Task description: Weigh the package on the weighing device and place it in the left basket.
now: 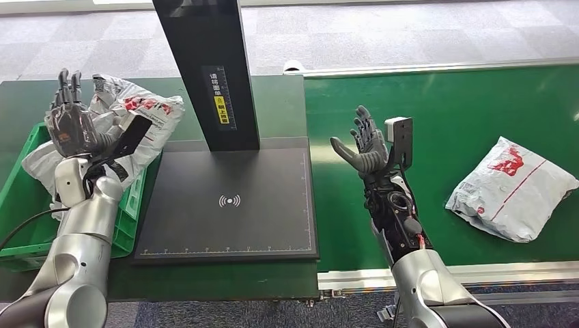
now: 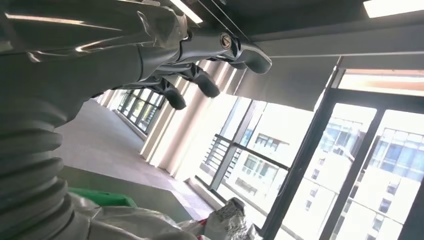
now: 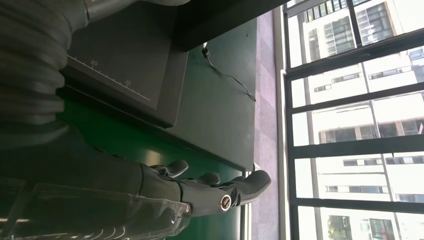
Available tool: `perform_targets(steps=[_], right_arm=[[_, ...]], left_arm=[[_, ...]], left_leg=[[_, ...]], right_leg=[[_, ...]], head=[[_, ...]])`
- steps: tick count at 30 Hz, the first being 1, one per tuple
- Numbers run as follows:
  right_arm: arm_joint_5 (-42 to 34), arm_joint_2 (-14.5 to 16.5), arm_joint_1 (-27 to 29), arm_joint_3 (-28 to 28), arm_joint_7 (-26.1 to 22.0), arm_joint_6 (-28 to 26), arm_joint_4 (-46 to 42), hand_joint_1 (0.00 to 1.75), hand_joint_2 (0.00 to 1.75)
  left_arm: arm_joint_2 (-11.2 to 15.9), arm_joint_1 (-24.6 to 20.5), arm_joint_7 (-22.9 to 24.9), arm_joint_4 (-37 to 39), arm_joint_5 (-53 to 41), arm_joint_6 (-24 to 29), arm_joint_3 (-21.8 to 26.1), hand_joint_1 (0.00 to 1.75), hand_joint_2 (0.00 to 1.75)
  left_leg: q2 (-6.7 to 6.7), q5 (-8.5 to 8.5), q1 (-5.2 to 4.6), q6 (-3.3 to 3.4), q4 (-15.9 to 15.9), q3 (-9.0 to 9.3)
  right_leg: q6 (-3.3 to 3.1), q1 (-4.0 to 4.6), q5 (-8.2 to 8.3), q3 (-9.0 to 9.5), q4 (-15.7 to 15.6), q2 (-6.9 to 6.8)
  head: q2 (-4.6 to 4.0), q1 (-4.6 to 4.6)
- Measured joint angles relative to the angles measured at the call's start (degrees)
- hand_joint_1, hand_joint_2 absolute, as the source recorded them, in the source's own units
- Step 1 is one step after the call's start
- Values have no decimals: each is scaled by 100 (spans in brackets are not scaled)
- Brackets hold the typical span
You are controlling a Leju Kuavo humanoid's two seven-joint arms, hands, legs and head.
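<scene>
At upper left of the head view a white package lies over the green basket, the left hand raised beside it, fingers apart, holding nothing. Mid-frame, the right hand is spread empty beside the black weighing device

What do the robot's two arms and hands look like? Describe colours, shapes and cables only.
Both arms are silver, rounded shells. The left robot hand and right robot hand are dark grey with jointed fingers. The right forearm is exposed black mechanics with a small red detail. A black cable trails beside the left arm.

Package in basket; scale right.
</scene>
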Motion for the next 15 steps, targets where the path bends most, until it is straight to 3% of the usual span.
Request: perform_targets(steps=[5,12,15], right_arm=[[-2,-1,2,5,-3,-1,0,0,175],[-8,-1,2,25,-23,0,1,0,175],[-8,-2,2,49,-46,2,1,0,175]], left_arm=[[-178,133,-227,-566,-2,2,230,0,175],[-734,294,-1819,-1522,275,2,763,0,175],[-1038,363,-2156,-1908,694,2,812,0,175]], left_leg=[[0,0,2,0,-1,0],[-1,0,1,0,0,-1],[-3,0,-1,0,1,-2]], right_leg=[[0,2,0,-2,0,0],[0,1,0,-1,0,-3],[0,-1,0,-1,-1,-4]], head=[[0,-1],[1,0],[1,0]])
